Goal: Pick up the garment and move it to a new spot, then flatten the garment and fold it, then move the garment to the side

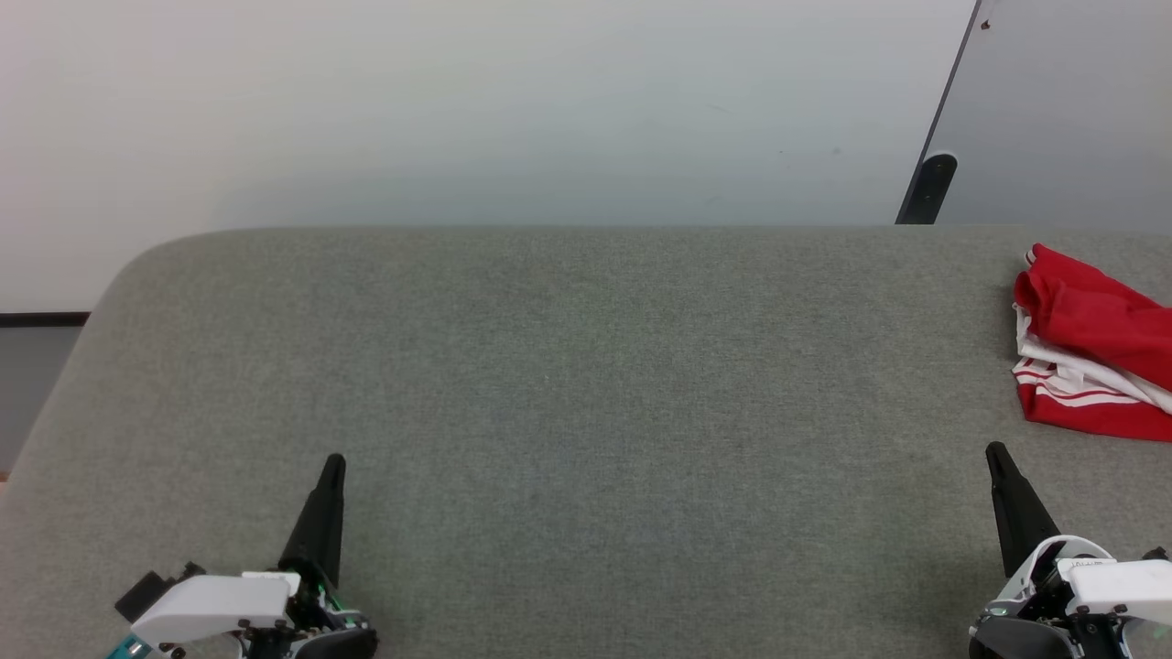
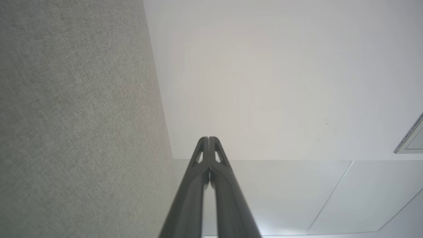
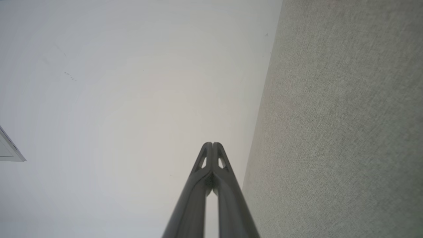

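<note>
The garment (image 1: 1094, 348), red with white parts and white stripes, lies folded at the far right of the grey fabric table (image 1: 586, 384), partly cut off by the head view's edge. My left gripper (image 1: 334, 462) rests at the lower left, shut and empty, far from the garment. At the lower right my right gripper (image 1: 993, 450) is also shut with nothing in it, a short way in front of the garment's near edge. In the left wrist view the left gripper (image 2: 209, 138) has its tips pressed together. The right gripper (image 3: 212, 143) looks the same in the right wrist view.
A pale wall (image 1: 458, 110) stands behind the table's far edge. A grey panel with a dark edge (image 1: 929, 188) leans at the upper right. The table's rounded corner lies at the far left, with a dark baseboard (image 1: 41, 319) beyond it.
</note>
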Tool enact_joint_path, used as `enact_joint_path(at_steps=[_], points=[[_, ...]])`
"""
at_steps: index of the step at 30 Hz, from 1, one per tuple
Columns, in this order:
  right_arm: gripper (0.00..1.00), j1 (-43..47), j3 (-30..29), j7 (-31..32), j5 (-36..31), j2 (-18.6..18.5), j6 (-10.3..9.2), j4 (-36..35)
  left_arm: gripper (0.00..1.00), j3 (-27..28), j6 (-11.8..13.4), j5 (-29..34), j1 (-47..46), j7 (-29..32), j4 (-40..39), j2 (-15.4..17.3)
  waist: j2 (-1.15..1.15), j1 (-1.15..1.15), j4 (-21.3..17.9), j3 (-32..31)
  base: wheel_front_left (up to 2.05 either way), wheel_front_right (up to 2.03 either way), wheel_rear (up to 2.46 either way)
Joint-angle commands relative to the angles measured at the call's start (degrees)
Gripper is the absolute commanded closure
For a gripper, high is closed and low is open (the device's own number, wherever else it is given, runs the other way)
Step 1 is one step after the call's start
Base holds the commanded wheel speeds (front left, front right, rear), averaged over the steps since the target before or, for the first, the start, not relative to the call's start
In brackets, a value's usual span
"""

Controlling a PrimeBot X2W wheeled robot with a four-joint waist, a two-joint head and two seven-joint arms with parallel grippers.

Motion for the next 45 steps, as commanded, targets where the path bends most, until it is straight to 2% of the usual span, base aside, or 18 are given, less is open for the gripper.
enact_joint_path(at_steps=[1, 45], points=[[1.00, -0.16, -0.05, 0.12, 0.21, 0.17, -0.08, -0.13, 1.00, 0.14, -0.31, -0.18, -0.54, 0.19, 0.04, -0.07, 0.00, 0.00, 0.00, 0.00, 0.00, 0.00, 0.00], [1.00, -0.16, -0.04, 0.11, 0.22, 0.18, -0.08, -0.13, 1.00, 0.13, -0.31, -0.19, -0.54, 0.17, 0.03, -0.07, 0.00, 0.00, 0.00, 0.00, 0.00, 0.00, 0.00]])
